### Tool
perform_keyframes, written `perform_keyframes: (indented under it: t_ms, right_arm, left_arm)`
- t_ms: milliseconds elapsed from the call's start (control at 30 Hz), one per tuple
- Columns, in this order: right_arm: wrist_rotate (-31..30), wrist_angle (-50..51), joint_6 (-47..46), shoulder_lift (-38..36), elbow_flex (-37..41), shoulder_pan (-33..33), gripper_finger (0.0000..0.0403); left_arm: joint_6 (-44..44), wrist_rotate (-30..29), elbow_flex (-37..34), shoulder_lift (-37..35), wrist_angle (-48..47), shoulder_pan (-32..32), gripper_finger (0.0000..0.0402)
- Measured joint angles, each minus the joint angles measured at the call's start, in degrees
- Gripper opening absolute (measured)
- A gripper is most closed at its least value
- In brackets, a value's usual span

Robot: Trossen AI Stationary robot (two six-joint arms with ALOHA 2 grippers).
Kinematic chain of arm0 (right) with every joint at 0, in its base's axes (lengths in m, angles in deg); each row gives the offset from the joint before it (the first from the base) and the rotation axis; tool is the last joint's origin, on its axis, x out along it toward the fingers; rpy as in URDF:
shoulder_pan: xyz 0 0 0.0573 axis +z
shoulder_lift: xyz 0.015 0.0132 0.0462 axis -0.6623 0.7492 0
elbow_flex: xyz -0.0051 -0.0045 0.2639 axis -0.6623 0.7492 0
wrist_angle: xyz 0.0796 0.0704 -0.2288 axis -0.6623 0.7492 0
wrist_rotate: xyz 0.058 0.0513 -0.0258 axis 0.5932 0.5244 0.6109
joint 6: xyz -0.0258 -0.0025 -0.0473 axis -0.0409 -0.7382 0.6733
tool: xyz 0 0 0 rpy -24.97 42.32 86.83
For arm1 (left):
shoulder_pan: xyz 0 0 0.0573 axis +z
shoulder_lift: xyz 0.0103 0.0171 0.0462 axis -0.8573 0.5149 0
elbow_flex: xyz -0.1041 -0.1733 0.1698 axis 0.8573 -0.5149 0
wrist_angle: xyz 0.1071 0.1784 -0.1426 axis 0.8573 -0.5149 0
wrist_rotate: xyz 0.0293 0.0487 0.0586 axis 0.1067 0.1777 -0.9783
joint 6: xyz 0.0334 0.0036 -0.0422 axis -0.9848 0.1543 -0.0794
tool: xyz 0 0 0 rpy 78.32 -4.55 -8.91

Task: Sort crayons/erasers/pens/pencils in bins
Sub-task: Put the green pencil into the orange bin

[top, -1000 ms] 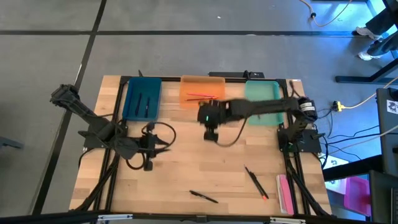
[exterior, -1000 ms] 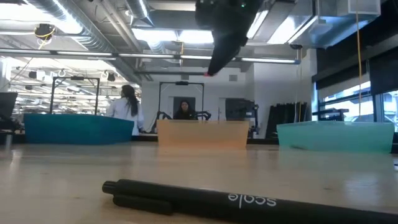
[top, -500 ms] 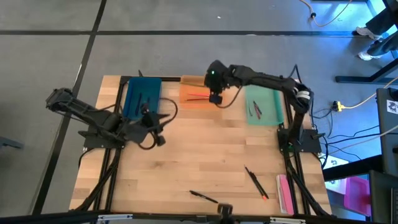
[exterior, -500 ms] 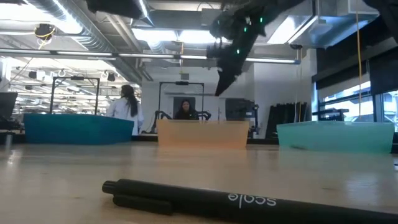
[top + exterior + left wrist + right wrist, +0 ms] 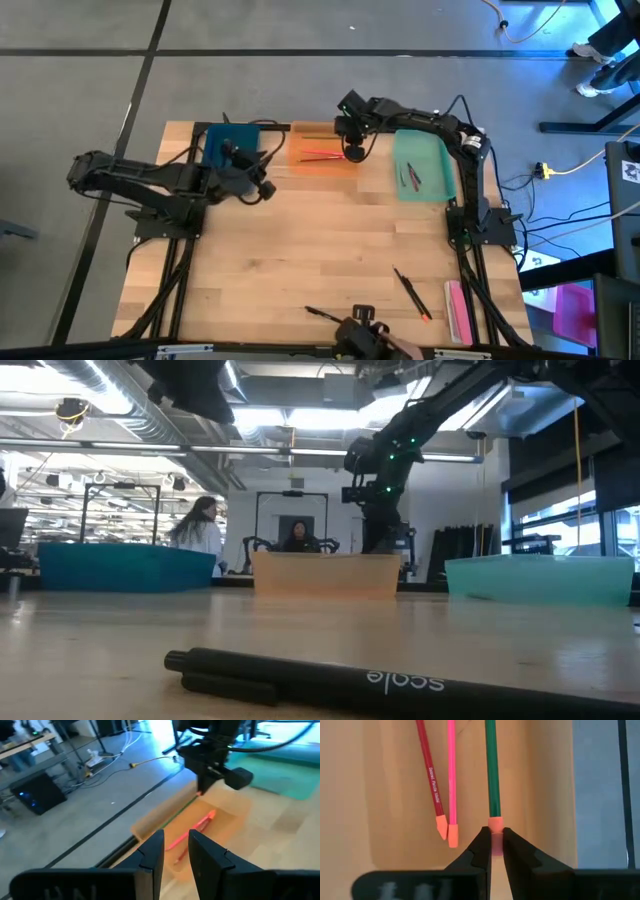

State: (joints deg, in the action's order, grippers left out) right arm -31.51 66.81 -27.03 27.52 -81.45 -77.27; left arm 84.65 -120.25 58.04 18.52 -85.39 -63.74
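Observation:
My right gripper (image 5: 353, 153) hangs over the translucent orange bin (image 5: 305, 140), shut on a green pencil (image 5: 493, 770). A red pencil (image 5: 431, 770) and a pink one (image 5: 451, 775) lie flat on that bin's floor. My left gripper (image 5: 262, 186) stands by the near right corner of the teal-blue bin (image 5: 225, 150); its fingers are slightly apart with nothing between them (image 5: 175, 852). The mint green bin (image 5: 425, 150) holds three thin sticks (image 5: 410, 176). On the table lie a black pen (image 5: 320, 678) and a black stick with a red tip (image 5: 411, 293). My right gripper pinches the green pencil's orange eraser end (image 5: 495, 826) between its two fingertips. The fingers come steeply from above, and the pencil runs out across them, nearly level. It stretches over the orange bin (image 5: 175, 815); whether its far end touches the floor I cannot tell.
A pink flat object (image 5: 455, 310) lies along the table's right edge. At the near edge a hand (image 5: 365, 335) reaches in beside the black pen (image 5: 325, 316). Bare wood spans the table's middle (image 5: 320, 240). People stand in the room beyond (image 5: 200, 530).
My right gripper has swung from the table's middle toward the far edge and sunk over the orange bin. My left gripper has swung toward the far edge, up to the blue bin's corner. A hand has come in at the near edge.

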Motion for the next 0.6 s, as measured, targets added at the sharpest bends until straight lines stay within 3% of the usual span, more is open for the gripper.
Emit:
perform_keyframes:
  t_ms: [600]
  right_arm:
    - [-0.11, -1.74, 0.22, 4.00, 0.00, 0.02, 0.0059]
  left_arm:
    - [-0.09, 2.69, 0.00, 0.00, -0.01, 4.24, 0.0080]
